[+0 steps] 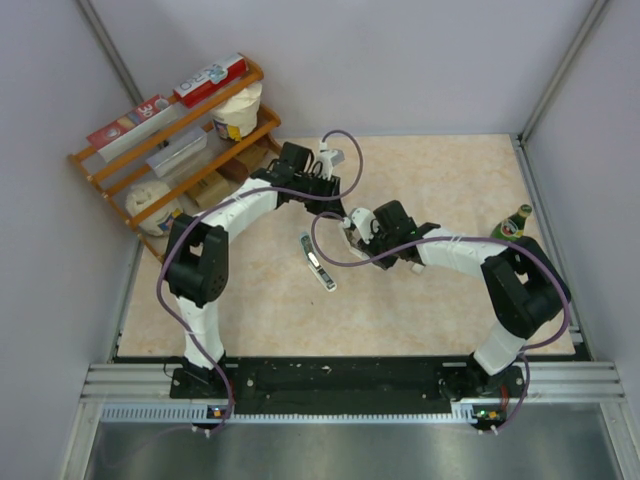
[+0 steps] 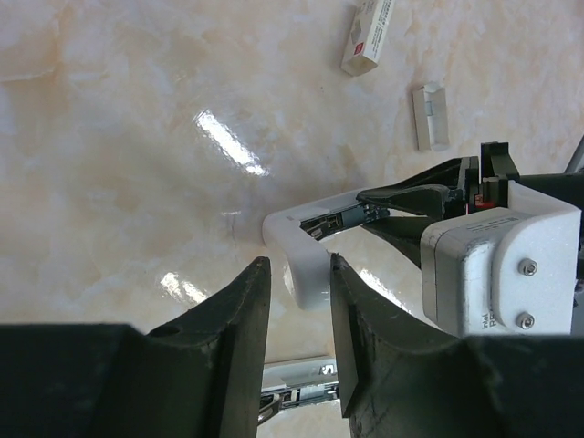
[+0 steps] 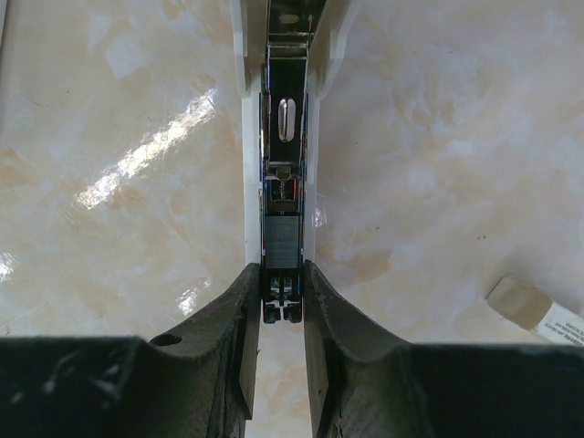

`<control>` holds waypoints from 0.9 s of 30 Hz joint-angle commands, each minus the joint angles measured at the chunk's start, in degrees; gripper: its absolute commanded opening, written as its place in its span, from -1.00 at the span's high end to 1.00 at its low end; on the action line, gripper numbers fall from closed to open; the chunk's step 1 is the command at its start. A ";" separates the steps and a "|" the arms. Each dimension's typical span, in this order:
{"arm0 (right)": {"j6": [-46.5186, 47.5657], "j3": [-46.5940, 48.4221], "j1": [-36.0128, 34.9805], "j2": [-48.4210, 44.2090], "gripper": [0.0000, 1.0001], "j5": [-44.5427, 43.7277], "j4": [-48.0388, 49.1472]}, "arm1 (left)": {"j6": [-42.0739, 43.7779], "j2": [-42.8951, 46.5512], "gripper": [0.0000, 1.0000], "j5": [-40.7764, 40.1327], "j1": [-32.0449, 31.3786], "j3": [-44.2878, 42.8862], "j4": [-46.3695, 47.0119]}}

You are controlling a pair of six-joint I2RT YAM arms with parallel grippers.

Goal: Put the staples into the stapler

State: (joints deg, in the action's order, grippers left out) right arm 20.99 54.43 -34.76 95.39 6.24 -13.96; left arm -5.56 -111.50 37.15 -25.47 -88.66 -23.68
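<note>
A white stapler is held up over the middle of the table, swung open. My right gripper is shut on the front end of its dark magazine, where a grey ribbed strip of staples lies in the channel. The stapler's white top cover curves down between the fingertips of my left gripper; it touches the right finger, and a gap shows at the left one. A tiny whitish packet of staples lies on the table beyond.
A second, white stapler lies on the table just below the grippers. A small white box lies near the packet. A wooden shelf with boxes stands at the back left. A green bottle stands at the right wall.
</note>
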 commanded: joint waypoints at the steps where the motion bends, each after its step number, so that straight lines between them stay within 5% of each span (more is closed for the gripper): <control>1: 0.19 2.17 -1.01 0.85 0.55 0.26 -0.11 | 1.34 -1.00 0.24 0.64 -0.72 -2.22 -0.31; 12: 0.19 2.25 -1.01 1.02 0.54 0.18 -0.11 | -2.61 2.43 0.00 9.69 -1.16 0.77 5.22; 27: 0.19 2.26 -1.10 1.20 0.54 0.09 -0.19 | -3.75 2.96 -0.06 13.13 -1.86 1.56 7.51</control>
State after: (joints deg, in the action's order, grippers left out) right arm 20.91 54.48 -34.76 95.44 6.20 -14.04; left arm -7.86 -112.03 44.14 -26.13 -87.09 -19.57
